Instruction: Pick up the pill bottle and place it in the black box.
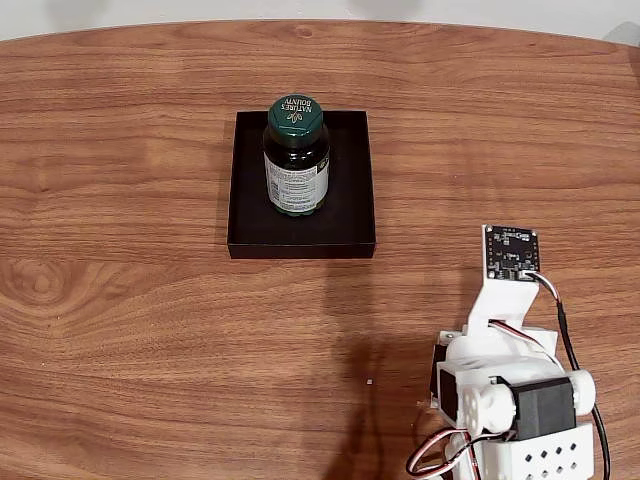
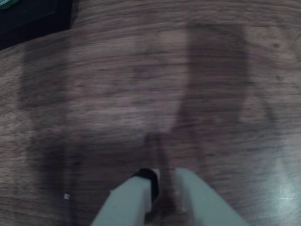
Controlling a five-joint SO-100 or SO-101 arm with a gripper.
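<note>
Wood-grain tabletop (image 1: 150,300) fills both views, brown and bare apart from a few things. On it, in the fixed view, the pill bottle (image 1: 296,156) stands upright inside the black box (image 1: 350,215), about midway between the near and far sides of the box and a little left of its middle, its green cap printed with a brand name and its white label facing the camera. The box sits well apart from the arm (image 1: 505,390), which is folded low at the near right edge of the table, with a small circuit board (image 1: 511,252) mounted on its white bracket, nearer the box than the rest of the arm. In the wrist view the gripper (image 2: 162,181) points down at bare wood, its two pale fingers (image 2: 129,200) drawn close with only a thin gap between them and nothing held; a dark corner of the box (image 2: 33,16) shows at the upper left of that view. Judged from how things lie, the placing looks done, since the bottle rests in the box and the gripper is clear of it. What remains seems only to keep the arm parked away from the box, so the bottle is not knocked over.
</note>
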